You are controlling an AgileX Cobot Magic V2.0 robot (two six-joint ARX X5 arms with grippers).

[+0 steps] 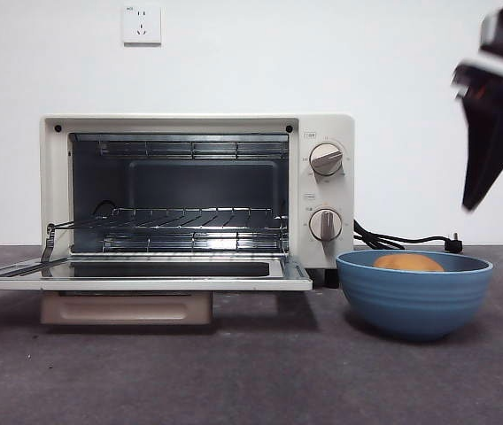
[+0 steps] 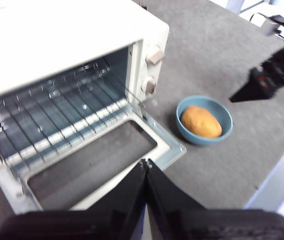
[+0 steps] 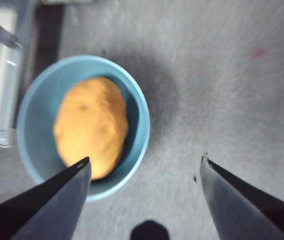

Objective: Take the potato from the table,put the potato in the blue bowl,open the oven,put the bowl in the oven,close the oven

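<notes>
Grey table (image 1: 234,372), potato (image 3: 91,125) in blue bowl (image 3: 34,105) below spread right hand (image 3: 144,167).

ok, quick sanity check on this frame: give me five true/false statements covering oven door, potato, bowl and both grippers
1. The oven door is shut. False: the door is folded down flat and the wire rack inside shows.
2. The potato lies in the blue bowl. True.
3. The blue bowl sits on the oven's rack. False: it stands on the table, beside the oven on its knob side.
4. The right gripper is open, above the bowl, holding nothing. True.
5. The left gripper grips the door handle. False: it is shut on nothing, hanging above the open door's edge.
</notes>
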